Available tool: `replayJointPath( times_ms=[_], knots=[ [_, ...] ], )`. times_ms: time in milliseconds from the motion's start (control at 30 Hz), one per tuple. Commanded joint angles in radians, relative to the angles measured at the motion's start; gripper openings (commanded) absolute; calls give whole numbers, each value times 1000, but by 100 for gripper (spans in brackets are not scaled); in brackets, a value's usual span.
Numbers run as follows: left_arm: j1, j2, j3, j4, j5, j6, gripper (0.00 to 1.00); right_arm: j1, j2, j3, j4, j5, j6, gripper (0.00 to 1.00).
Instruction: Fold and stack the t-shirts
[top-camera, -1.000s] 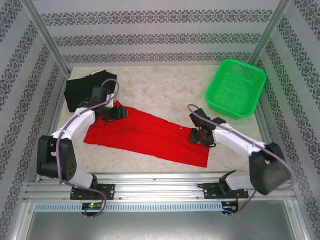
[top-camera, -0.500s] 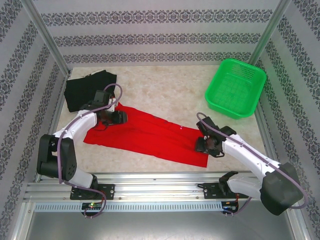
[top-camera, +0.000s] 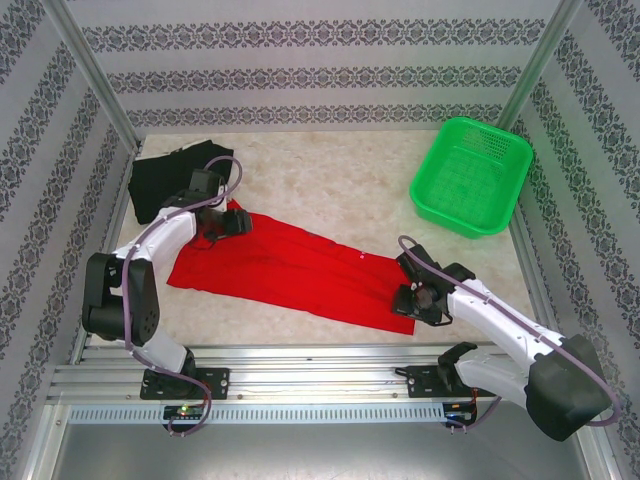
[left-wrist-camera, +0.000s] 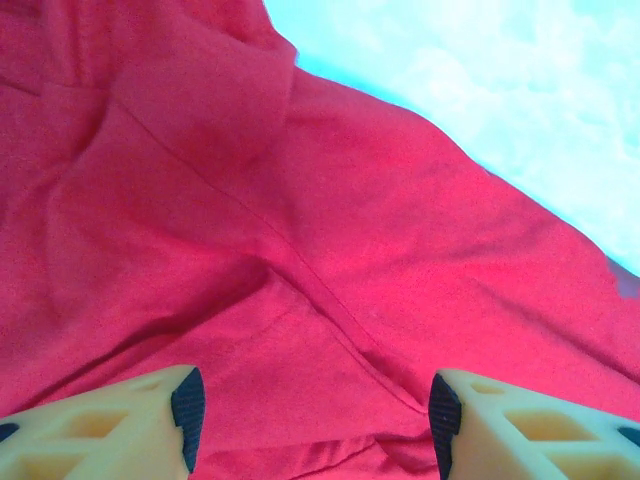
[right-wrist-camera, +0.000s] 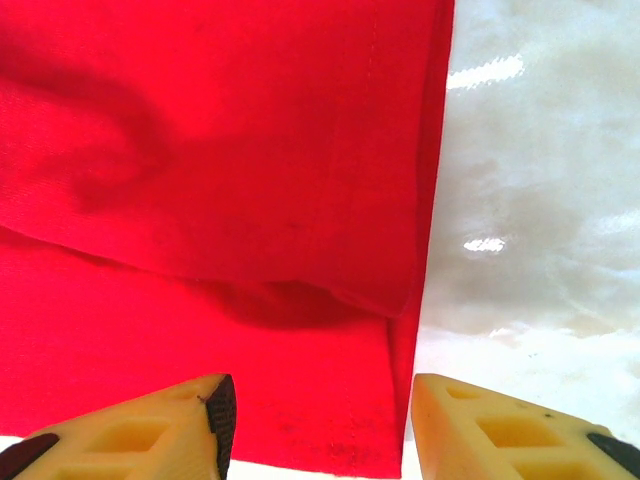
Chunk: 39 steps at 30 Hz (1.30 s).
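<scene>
Setting: A pale marbled table (top-camera: 340, 175) walled by patterned panels, with both arms stretched over it.
Red t-shirt (top-camera: 290, 270): Lies as a long, narrow band slanting from far left to near right, its print out of sight.
Black t-shirt (top-camera: 160, 182): Sits in the far left corner, just beyond the red band's end; its fold state cannot be told.
Left gripper (top-camera: 232, 222): Poised over the band's far-left end, fingers spread and empty, with creased cloth beneath.
Right gripper (top-camera: 408, 300): Poised over the near-right corner at the hem, fingers parted and holding nothing.
Step in hand: Apparently the crosswise fold of the red shirt, with a gripper at each end.
Next move: Each gripper likely has to drop and pinch through every layer, not just the top one.
Obstacles: The green basket (top-camera: 470, 175) stands well apart at far right. The black shirt lies close to the left arm's path.
</scene>
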<state>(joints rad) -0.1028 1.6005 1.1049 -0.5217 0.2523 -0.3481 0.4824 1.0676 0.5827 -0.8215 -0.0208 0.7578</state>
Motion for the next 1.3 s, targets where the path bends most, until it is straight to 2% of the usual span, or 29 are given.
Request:
replayJointPath(
  times_ms=[0, 200, 333, 400, 633, 867, 967, 1200, 1267],
  knots=[
    [17, 13, 32, -72, -101, -7, 62, 9, -1, -11, -3, -2, 18, 50],
    [20, 61, 93, -102, -155, 19, 58, 7, 7, -12, 8, -8, 16, 51],
    [22, 107, 130, -127, -151, 47, 53, 2, 1, -15, 11, -10, 16, 51],
    [20, 117, 138, -136, -135, 58, 53, 1, -1, -13, 11, -10, 15, 51],
    [22, 126, 135, -111, -218, 56, 55, -2, 6, -11, 18, -13, 11, 51],
    [40, 146, 176, -120, -205, 66, 55, -4, 0, -9, 27, -20, 11, 53],
    [70, 108, 145, -106, -114, 39, 55, -4, -22, -6, 34, -33, -1, 60],
    [98, -23, 57, -191, -49, 29, 58, -1, -122, -20, 80, -90, -58, 83],
    [100, -45, 30, -207, 2, 23, 61, -1, -174, -35, 109, -101, -65, 87]
  ],
)
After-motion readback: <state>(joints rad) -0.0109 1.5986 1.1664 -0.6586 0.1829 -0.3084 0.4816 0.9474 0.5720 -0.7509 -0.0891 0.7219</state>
